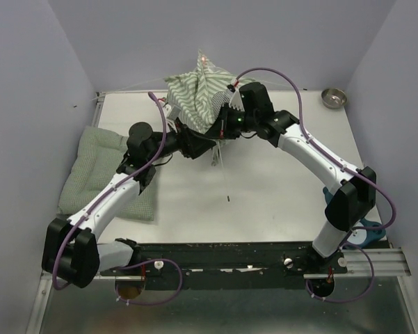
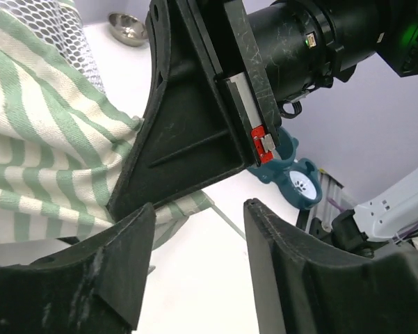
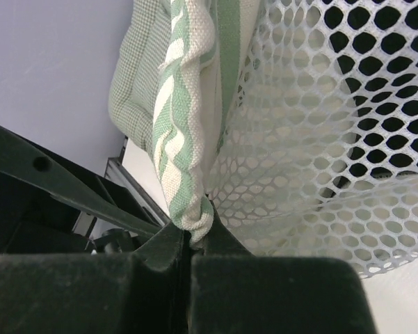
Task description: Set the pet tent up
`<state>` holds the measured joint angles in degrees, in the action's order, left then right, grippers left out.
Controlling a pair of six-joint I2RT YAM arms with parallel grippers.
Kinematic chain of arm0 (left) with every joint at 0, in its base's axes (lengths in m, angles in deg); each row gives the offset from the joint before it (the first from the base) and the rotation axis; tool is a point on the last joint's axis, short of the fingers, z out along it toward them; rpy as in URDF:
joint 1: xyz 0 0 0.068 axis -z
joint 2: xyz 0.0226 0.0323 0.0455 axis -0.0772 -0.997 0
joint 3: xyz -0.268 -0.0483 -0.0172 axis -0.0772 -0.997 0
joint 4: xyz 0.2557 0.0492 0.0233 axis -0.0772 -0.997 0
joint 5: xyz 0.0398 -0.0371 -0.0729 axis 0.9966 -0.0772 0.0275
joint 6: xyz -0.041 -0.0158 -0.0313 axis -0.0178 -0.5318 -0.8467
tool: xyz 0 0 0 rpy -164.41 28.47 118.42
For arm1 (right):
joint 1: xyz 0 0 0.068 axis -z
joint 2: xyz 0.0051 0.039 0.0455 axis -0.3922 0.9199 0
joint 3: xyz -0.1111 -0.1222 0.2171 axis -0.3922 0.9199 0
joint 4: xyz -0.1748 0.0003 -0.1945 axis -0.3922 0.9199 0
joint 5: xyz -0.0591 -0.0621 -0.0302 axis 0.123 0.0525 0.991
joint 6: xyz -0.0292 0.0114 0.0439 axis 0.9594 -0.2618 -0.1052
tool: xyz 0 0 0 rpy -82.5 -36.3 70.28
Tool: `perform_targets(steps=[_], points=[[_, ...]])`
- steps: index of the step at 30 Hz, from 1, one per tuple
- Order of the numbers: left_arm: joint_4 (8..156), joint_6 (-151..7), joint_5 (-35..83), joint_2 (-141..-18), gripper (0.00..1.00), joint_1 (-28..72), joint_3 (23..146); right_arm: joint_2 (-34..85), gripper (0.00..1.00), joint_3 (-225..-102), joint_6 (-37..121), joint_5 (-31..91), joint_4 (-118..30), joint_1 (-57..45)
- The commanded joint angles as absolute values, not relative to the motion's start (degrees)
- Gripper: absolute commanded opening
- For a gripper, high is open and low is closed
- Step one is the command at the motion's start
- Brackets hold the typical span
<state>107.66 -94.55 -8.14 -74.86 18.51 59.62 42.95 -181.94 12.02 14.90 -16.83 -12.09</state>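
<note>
The pet tent (image 1: 198,97) is a bunched heap of green-and-white striped fabric with grey mesh at the back centre of the table. My right gripper (image 1: 224,125) is shut on it. In the right wrist view the gripper (image 3: 191,233) pinches a rolled striped edge (image 3: 184,139) beside the mesh panel (image 3: 313,139). My left gripper (image 1: 195,145) is just below the tent, open and empty. In the left wrist view the gripper (image 2: 198,257) hangs over bare table, with the tent fabric (image 2: 42,160) to the left and the right gripper's body (image 2: 195,118) close ahead. A thin pole (image 1: 225,174) trails from the tent onto the table.
A green checked cushion (image 1: 97,174) lies at the table's left edge under the left arm. A small metal bowl (image 1: 333,97) stands at the back right. A teal object (image 1: 365,233) sits by the right arm's base. Walls enclose the table on three sides.
</note>
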Motion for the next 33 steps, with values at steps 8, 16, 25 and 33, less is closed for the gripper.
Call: perform_targets(steps=[8, 16, 25, 33], points=[[92.0, -99.5, -16.0, -70.1, 0.81, 17.6, 57.7, 44.2, 0.01, -182.1, 4.9, 15.9, -19.1, -12.1], [96.1, -112.3, -20.7, -60.0, 0.83, 19.6, 48.1, 44.7, 0.01, -182.1, 2.0, 20.0, -24.8, -12.1], [106.1, -118.8, -18.3, -62.2, 0.72, 24.5, 45.1, 47.5, 0.01, -184.8, 0.5, 22.2, -27.2, -12.4], [112.0, -119.3, -16.0, -65.9, 0.46, 26.9, 45.2, 47.1, 0.01, -183.9, 0.4, 22.3, -27.2, -12.5]])
